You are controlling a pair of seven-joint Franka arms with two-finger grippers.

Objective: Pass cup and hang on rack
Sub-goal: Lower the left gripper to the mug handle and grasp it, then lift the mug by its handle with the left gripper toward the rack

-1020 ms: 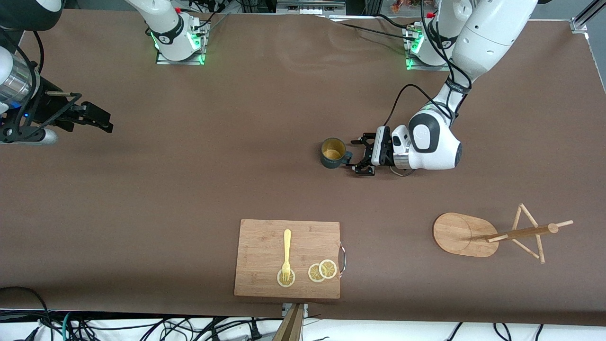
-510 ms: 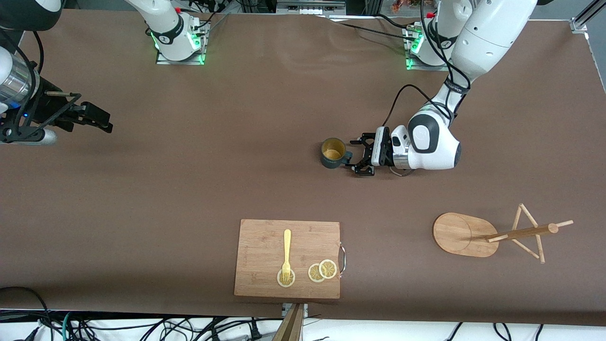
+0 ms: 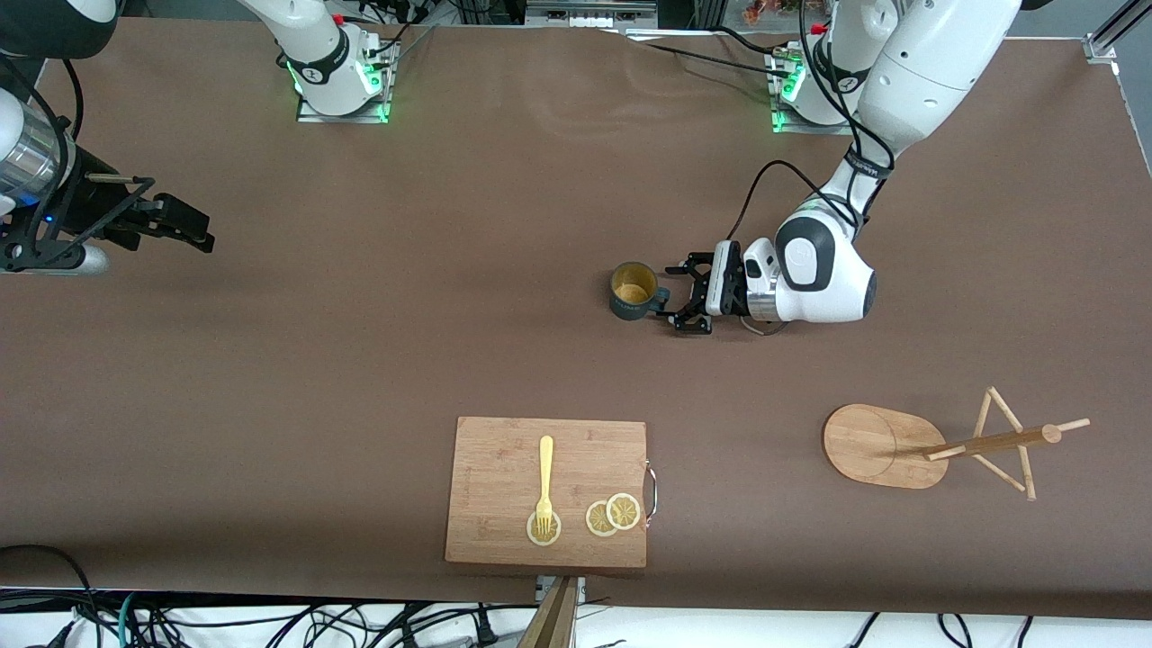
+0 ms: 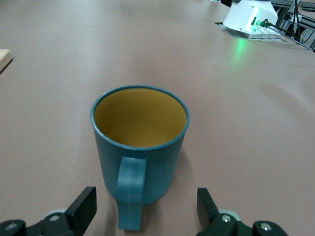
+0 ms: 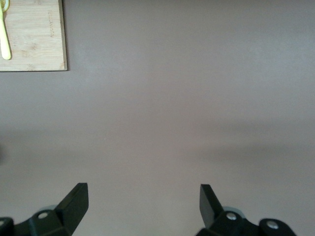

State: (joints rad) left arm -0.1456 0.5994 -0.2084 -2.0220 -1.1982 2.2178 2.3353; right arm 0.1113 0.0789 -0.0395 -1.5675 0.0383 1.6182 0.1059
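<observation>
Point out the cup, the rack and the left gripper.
cup (image 3: 634, 290), front view, on its tan interior.
rack (image 3: 868, 445), front view, on its oval base.
left gripper (image 4: 146, 209), left wrist view, between its open fingertips, at the cup's handle.

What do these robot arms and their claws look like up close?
Both arms are glossy white with rounded joints and dark grey bands. Black cables loop along them. The left gripper and right gripper are black, each with two flat-tipped fingers. Green lights glow at both bases.

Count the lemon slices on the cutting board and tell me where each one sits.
3. One lemon slice lies under the fork's tines. The other two overlap each other near the cutting board's handle edge. None looks hidden.
</observation>
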